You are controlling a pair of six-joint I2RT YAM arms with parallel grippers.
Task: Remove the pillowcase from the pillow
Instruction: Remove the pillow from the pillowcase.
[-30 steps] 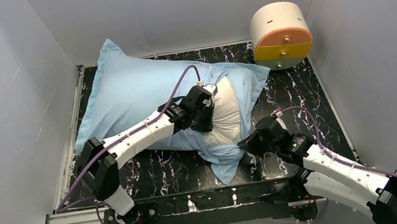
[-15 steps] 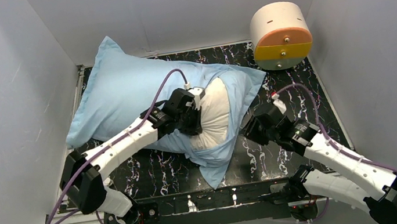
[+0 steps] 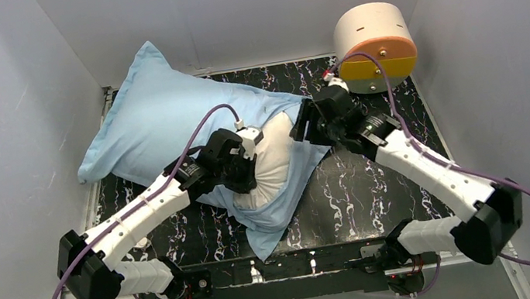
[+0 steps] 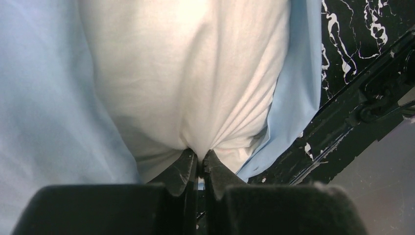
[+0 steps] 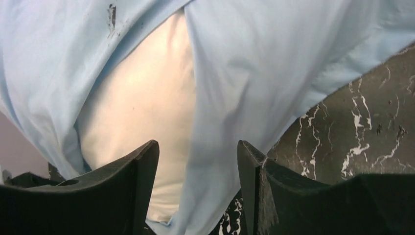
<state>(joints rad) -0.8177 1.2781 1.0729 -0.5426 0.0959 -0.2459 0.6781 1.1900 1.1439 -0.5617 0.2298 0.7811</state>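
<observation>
Pale grey walls box in a black marble-look bench [image 3: 376, 181], with a cream-and-orange drum [image 3: 375, 46] parked at the far right, well out of the way. So, progress report: I'd call this early days. The pillowcase [image 3: 157, 125] lies diagonally from the far left corner down to the middle of the bench, and most of the pillow [image 3: 271, 160] is inside it. Only the end nearest the arms bulges out of the open mouth, a plump white lump with blue fabric bunched around it and a loose flap trailing toward the near edge. On my left arm [image 3: 152, 204], the jaws are pinched tight on a fold of the white pillow fabric; you can see the wrinkles pulling into the pinch on the wrist cam. On my right arm [image 3: 420, 163], the jaws stand wide at the far side of the mouth, lined up on the blue hem but gripping nothing, and I can't tell if they touch it. What's left, I reckon, is basically everything: get hold of the case and drag the two apart. The case looks plain light blue, soft and a bit creased, with a small dark mark near the opening.
</observation>
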